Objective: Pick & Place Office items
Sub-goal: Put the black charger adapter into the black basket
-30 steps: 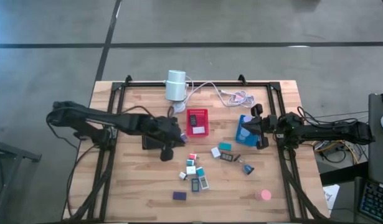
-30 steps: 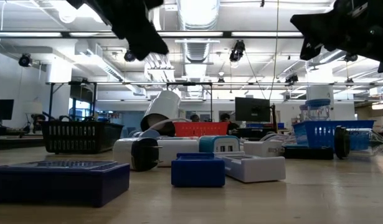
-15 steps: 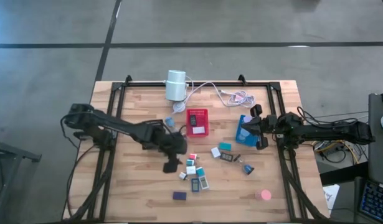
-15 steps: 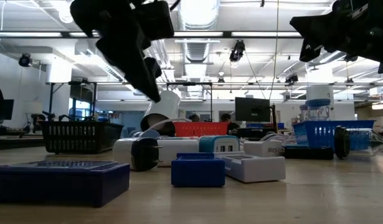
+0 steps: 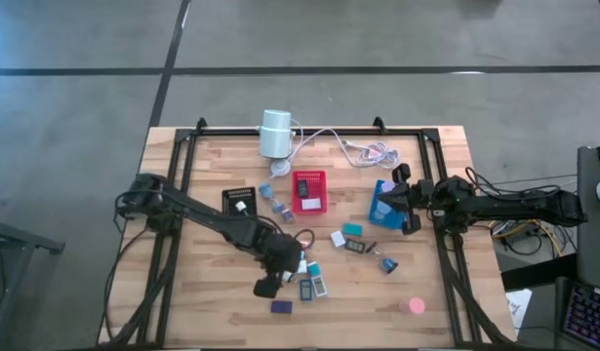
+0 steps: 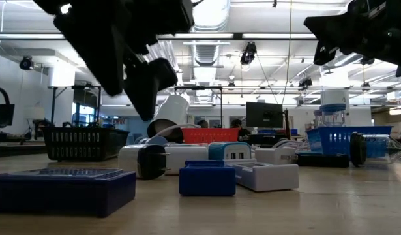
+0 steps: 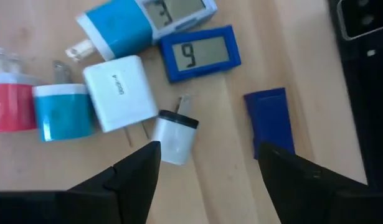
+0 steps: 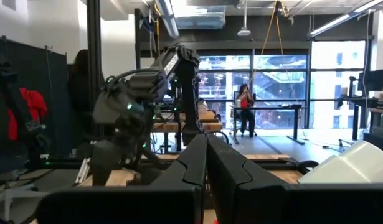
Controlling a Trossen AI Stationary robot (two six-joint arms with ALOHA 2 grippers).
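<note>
The office items lie loose on the wooden table: a cluster of small plugs and display blocks (image 5: 307,273), a purple block (image 5: 281,306) and a pink disc (image 5: 411,305). My left gripper (image 5: 272,281) hangs open and tilted down at the cluster's left side. In the left wrist view a small white plug (image 7: 175,134) and a dark blue block (image 7: 272,118) lie just beyond my open fingers (image 7: 208,155), with a white adapter (image 7: 119,93) and a teal one (image 7: 63,112) beside them. My right gripper (image 5: 402,200) is shut (image 8: 207,149) and raised beside the blue tray (image 5: 385,203).
A black tray (image 5: 238,200) holding a white piece, a red tray (image 5: 308,190) and the blue tray stand across the middle. A white cylinder (image 5: 275,132) with its cable (image 5: 363,148) sits at the far edge. Black rails (image 5: 178,175) run along both sides.
My left gripper has swung from above the black tray toward the table's near edge, sinking and tipping further down over the cluster's left side. Its fingers have opened. The black tray and two small blue pieces beside the red tray now show.
</note>
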